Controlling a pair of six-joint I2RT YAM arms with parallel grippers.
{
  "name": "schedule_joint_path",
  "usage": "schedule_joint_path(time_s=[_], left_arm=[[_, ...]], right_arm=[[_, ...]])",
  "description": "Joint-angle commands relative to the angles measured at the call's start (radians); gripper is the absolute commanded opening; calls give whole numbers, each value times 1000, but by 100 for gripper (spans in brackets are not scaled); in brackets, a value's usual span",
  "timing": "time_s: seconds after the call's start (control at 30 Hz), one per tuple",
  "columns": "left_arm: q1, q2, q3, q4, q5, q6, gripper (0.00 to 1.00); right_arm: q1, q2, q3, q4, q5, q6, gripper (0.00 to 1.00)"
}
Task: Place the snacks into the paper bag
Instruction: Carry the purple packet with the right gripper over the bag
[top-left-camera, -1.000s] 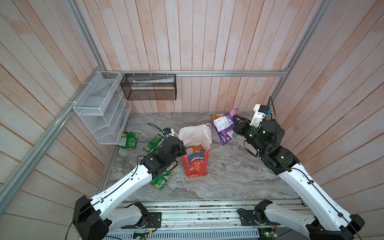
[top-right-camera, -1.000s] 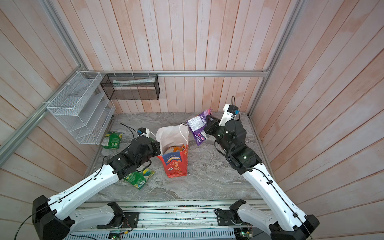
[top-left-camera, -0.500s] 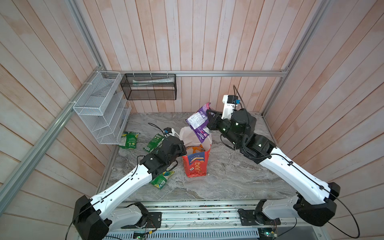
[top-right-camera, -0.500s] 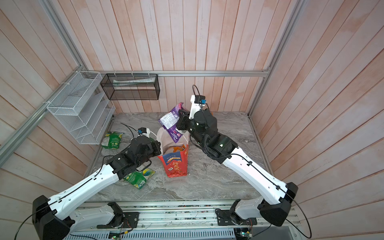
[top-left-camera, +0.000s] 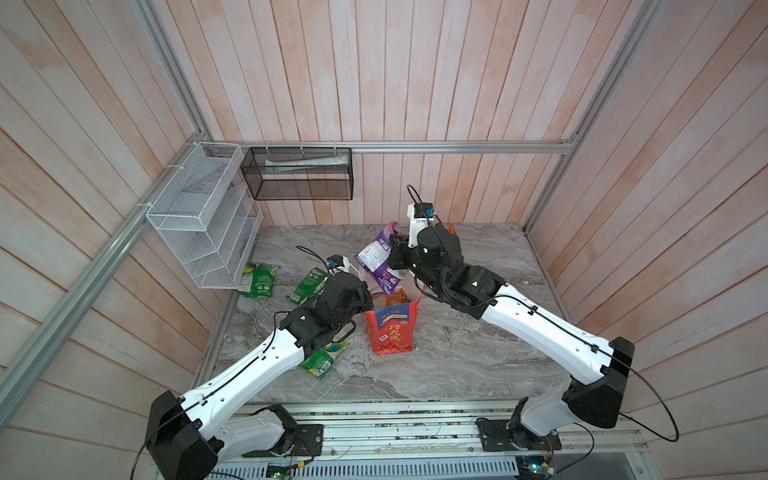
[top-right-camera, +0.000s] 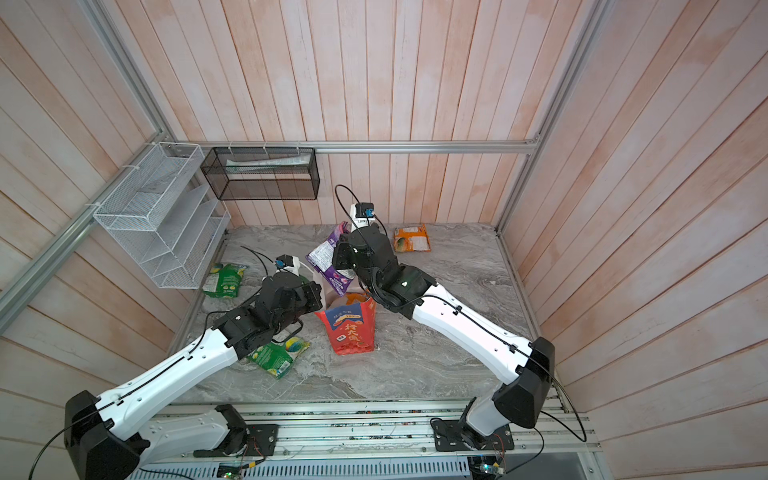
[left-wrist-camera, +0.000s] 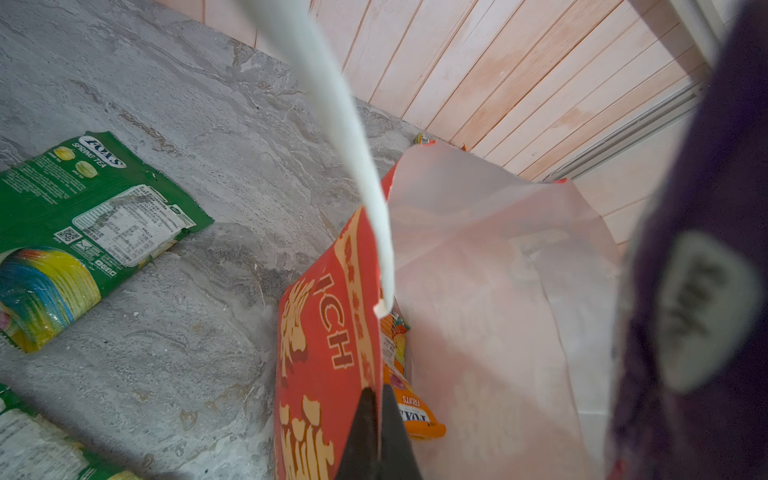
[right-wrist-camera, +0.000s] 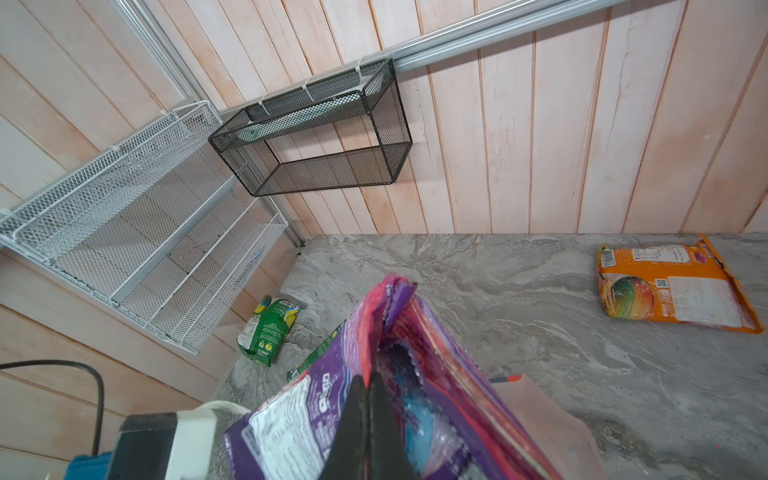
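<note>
While a crumpled green plastic candy packet (top-left-camera: 322, 362) lies nearest, left of the tall red paper gift bag (top-left-camera: 392, 332), the left gripper (left-wrist-camera: 379, 392) clamps the bag's left rim; an orange FOX'S packet (left-wrist-camera: 411, 411) sits inside. Over its open mouth, the right gripper (right-wrist-camera: 369, 384) pinches a glossy purple packet (top-left-camera: 376, 264). Farther left lie another green packet (top-left-camera: 309, 284) and a third green packet (top-left-camera: 258, 280); far right, an orange packet (top-right-camera: 411, 240).

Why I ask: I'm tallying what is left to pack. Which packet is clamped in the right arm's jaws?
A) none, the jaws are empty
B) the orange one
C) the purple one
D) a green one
C: the right wrist view shows the right jaws shut on the purple packet, while the orange packet lies loose on the table.
</note>
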Motion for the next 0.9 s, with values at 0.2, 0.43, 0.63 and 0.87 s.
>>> schedule_joint_path(time_s=[0.2,0.43,0.63,0.87], left_arm=[[-4,4,-3,13,-19,13,0],[-4,4,-1,13,-21,13,0],[-4,5,0,14,-19,15,0],[-4,5,1,14,-19,16,0]], right_arm=[[4,-4,20,-57,125,-64,0],[4,9,12,-80,169,-93,0],[4,29,-2,-80,165,-106,0],[6,52,-25,-76,159,-109,0]])
